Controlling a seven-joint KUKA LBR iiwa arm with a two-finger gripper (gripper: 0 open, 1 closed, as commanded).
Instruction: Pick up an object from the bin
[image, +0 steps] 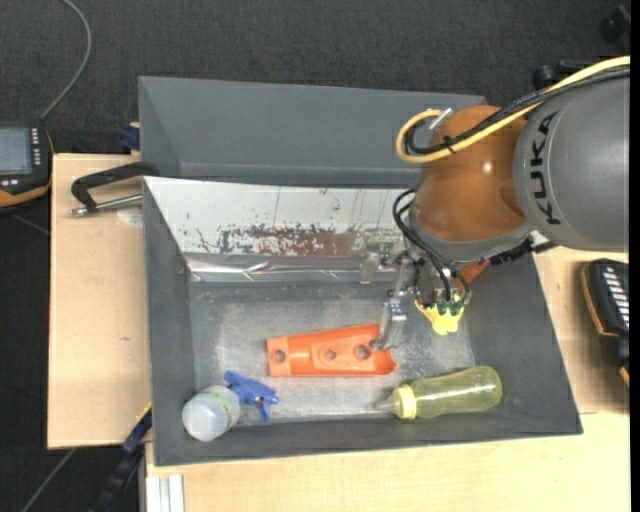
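Note:
My gripper (391, 320) hangs below the arm's orange cover, right of the bin's middle, and reaches down to the right end of a flat orange plastic piece (325, 356) with round holes. That piece lies on the bin floor, slightly tilted. Its right tip is partly hidden behind the gripper. A yellow-green bottle (450, 391) lies on its side just in front of the gripper, near the front wall, with its cap pointing left.
A small clear spray bottle with a blue trigger (225, 406) lies in the front left corner. The arm and its orange cover overhang the back right of the bin. Bare floor shows at the left and behind the orange piece.

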